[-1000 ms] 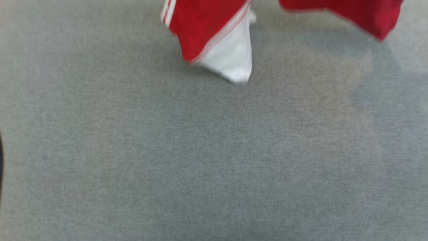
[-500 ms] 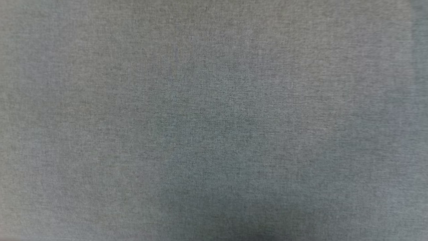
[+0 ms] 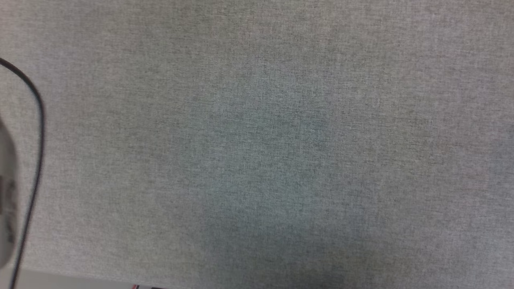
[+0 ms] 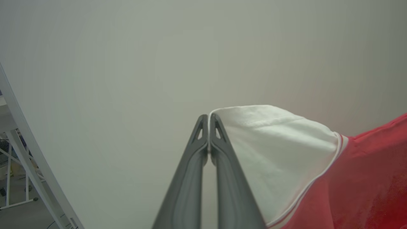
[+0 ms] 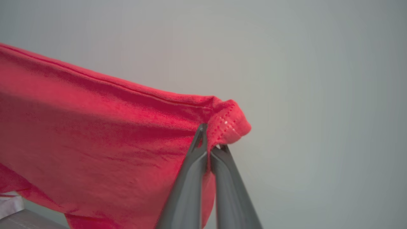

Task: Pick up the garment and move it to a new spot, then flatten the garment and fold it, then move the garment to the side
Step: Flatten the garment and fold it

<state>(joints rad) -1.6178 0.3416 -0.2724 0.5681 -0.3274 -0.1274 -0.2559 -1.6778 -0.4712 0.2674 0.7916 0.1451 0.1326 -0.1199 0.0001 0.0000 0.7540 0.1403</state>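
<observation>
The garment hangs in the air between my two grippers. In the left wrist view, my left gripper [image 4: 208,116] is shut on the edge of the garment's white sleeve [image 4: 279,149], and the red body [image 4: 375,178] trails off to the right behind striped trim. In the right wrist view, my right gripper [image 5: 211,137] is shut on a stitched corner of the red garment [image 5: 95,136], whose cloth sags to the left. The lettering is hidden. The head view holds the grey cloth-covered table [image 3: 257,140].
A black cable [image 3: 38,132] and a pale blurred arm part [image 3: 6,192] hang at the head view's left edge. The table's near edge [image 3: 60,275] shows at the bottom left. A white metal frame [image 4: 19,127] stands at the left of the left wrist view.
The head camera has shifted. The red and white garment at the top a second ago is out of the head view; the cable and pale arm part now show at the left.
</observation>
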